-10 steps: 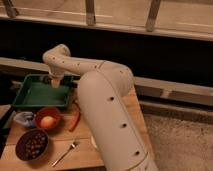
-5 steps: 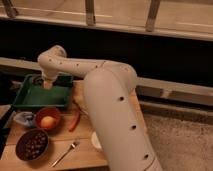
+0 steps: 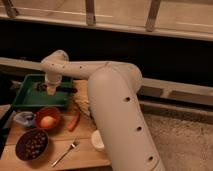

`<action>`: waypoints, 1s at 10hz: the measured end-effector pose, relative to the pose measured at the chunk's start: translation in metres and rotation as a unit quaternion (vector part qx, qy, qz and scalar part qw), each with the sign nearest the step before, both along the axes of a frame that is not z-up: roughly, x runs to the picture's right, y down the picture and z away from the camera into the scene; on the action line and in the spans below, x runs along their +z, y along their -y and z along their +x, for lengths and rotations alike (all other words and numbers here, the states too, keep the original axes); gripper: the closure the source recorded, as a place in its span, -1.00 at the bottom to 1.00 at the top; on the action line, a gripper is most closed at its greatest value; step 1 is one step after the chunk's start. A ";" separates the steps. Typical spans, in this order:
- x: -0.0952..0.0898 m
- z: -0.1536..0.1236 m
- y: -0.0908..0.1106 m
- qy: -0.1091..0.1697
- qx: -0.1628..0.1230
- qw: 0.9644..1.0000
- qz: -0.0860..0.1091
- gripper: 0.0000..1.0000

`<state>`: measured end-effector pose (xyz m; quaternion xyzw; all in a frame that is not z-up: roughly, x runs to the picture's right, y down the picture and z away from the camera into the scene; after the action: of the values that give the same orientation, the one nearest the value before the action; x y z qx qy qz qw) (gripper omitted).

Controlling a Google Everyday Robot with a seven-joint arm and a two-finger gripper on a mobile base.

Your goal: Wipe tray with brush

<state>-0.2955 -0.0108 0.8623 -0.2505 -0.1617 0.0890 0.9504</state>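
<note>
The green tray (image 3: pixel 27 100) sits at the back left of the wooden table. My gripper (image 3: pixel 51 90) hangs from the white arm, pointing down into the tray's far half. It is shut on the brush (image 3: pixel 68 89), which lies level across the tray. The black handle sticks out to the right of the gripper, and the small greyish head (image 3: pixel 39 86) shows to its left, well above the tray floor. The gripper hides the middle of the brush.
In front of the tray stand a red bowl (image 3: pixel 47 120) holding an orange ball, a dark bowl (image 3: pixel 31 145) of small round things and a bluish object (image 3: pixel 22 118). A red pepper (image 3: pixel 74 121), a silver fork (image 3: pixel 65 152) and a white cup (image 3: pixel 98 141) lie nearby. My arm covers the table's right side.
The gripper swept left across the tray with the brush, then came back a little to the right. The bowls, fork and pepper have not moved.
</note>
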 end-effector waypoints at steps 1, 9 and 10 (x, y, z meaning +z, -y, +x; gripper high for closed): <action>0.006 0.004 0.000 -0.012 0.001 1.000 -0.004 1.00; 0.023 -0.025 0.058 -0.013 0.015 0.999 0.040 1.00; 0.013 -0.028 0.049 0.002 0.008 0.999 0.046 1.00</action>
<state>-0.3233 -0.0601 0.8753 -0.2049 -0.1697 0.0887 0.9599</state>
